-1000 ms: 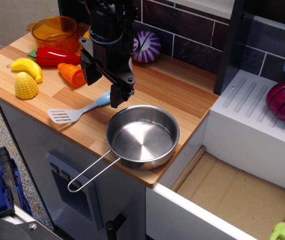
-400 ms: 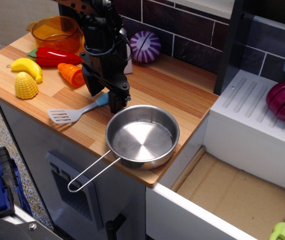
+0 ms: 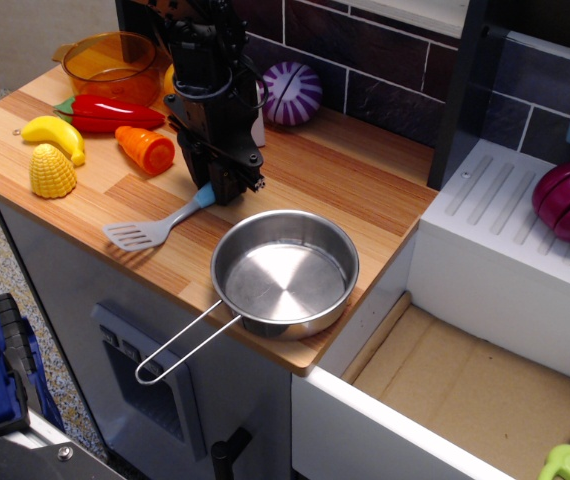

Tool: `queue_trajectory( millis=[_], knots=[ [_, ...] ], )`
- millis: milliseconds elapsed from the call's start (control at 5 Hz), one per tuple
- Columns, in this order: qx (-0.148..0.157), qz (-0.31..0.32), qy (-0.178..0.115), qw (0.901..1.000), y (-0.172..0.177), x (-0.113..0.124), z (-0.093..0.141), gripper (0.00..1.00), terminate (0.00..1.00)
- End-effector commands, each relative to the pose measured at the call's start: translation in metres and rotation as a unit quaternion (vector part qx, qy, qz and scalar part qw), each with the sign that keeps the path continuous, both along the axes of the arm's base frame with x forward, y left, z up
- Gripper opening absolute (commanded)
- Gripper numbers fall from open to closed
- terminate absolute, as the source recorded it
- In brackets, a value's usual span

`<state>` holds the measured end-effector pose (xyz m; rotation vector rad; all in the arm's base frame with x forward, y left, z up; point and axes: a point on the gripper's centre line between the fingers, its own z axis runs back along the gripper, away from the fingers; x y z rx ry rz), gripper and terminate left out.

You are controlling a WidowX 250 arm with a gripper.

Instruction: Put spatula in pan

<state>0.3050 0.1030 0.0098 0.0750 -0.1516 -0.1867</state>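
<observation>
The spatula (image 3: 155, 228) lies on the wooden counter left of the pan, with its pale slotted blade to the left and its light blue handle pointing up-right. My black gripper (image 3: 217, 192) is down at the handle's far end, its fingers closed around the tip, which they hide. The blade still rests on the counter. The shiny steel pan (image 3: 285, 272) sits empty at the counter's front right, its wire loop handle (image 3: 180, 348) sticking out over the front edge. The gripper is just up-left of the pan's rim.
On the counter's left are a carrot (image 3: 147, 148), a red pepper (image 3: 115, 113), a banana (image 3: 55, 133), a corn cob (image 3: 52, 171) and an orange bowl (image 3: 111, 62). A purple onion (image 3: 293, 93) stands by the tiled back wall. A white sink unit (image 3: 505, 250) is to the right.
The gripper came down and its fingers narrowed onto the spatula's handle end. The spatula shifted slightly to the right on the counter. The pan has not moved.
</observation>
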Motion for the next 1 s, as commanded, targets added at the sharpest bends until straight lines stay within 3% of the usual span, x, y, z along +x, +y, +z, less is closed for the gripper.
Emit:
queue_trajectory(
  millis=[0,200,400,600,800],
  knots=[
    [0.020,-0.007,-0.004,0.9998,0.003,0.005,0.035,0.00,0.00],
    [0.052,-0.012,0.018,0.9984,-0.005,0.000,0.064,0.00,0.00],
    [0.058,0.008,0.031,0.9978,-0.022,-0.012,0.078,0.00,0.00],
    [0.035,0.058,0.033,0.9971,-0.048,-0.017,0.079,0.00,0.00],
    [0.021,0.087,0.017,0.9958,-0.064,-0.015,0.073,0.00,0.00]
  ],
)
